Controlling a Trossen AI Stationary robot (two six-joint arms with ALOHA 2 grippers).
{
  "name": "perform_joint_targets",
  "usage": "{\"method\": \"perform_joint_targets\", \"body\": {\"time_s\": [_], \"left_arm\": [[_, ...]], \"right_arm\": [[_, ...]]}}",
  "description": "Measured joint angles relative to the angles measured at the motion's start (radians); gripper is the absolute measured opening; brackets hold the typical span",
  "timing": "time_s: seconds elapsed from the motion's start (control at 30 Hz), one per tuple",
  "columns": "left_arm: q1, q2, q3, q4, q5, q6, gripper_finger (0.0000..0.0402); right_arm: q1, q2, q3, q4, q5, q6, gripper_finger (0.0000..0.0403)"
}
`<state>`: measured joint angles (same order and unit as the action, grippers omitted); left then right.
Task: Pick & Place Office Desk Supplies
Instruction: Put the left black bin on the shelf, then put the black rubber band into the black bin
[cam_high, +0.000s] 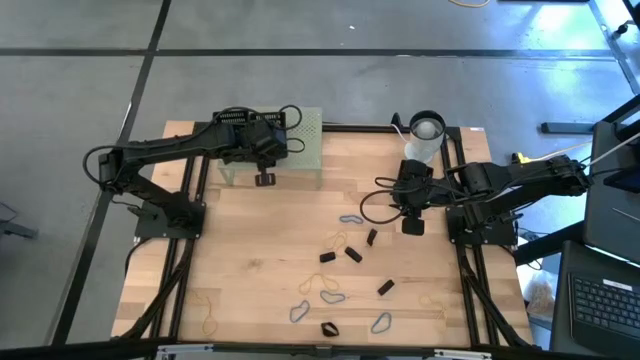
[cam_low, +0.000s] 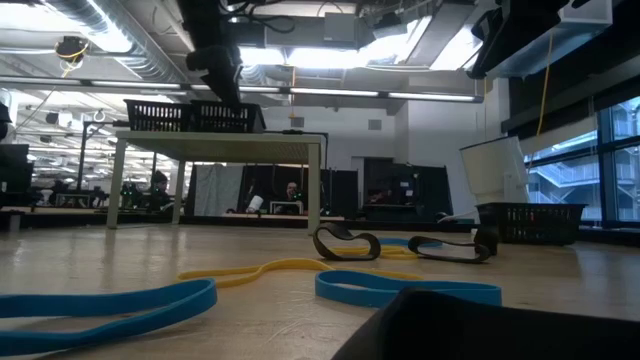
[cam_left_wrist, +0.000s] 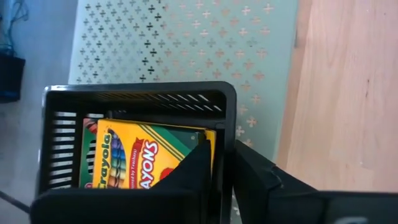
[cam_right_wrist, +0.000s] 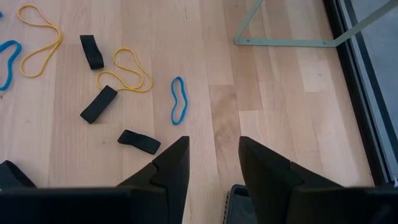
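From above, the left claw hangs over the front edge of the pale green perforated stand at the back of the wooden worktop, beside a black basket on that stand. The right claw hovers near the white lamp. Loose blue loops, yellow rubber bands and black bands lie scattered across the middle and front.

At worktop level, a blue loop and a yellow band lie close in front, the basket sitting on the stand.

The left wrist view shows the claw's fingers astride the basket's right wall, seemingly slightly parted; whether they grip it I cannot tell. A Crayola crayon box lies inside the basket.

The right wrist view shows its fingers parted, holding nothing, above bare wood near a blue loop and black bands.
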<state>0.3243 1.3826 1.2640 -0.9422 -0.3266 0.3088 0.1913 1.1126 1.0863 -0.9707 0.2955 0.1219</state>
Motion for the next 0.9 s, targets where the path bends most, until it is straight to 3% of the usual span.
{"method": "perform_joint_targets", "body": {"time_s": [0.57, 0.9], "left_arm": [[-0.131, -0.092, -0.001, 0.018, -0.134, 0.000, 0.0077], [-0.216, -0.111, -0.001, 0.128, -0.119, 0.000, 0.0075]], "right_arm": [[0.000, 0.000, 0.000, 0.002, 0.000, 0.000, 0.0140], [0.000, 0.000, 0.000, 0.006, 0.000, 0.000, 0.0140]]}}
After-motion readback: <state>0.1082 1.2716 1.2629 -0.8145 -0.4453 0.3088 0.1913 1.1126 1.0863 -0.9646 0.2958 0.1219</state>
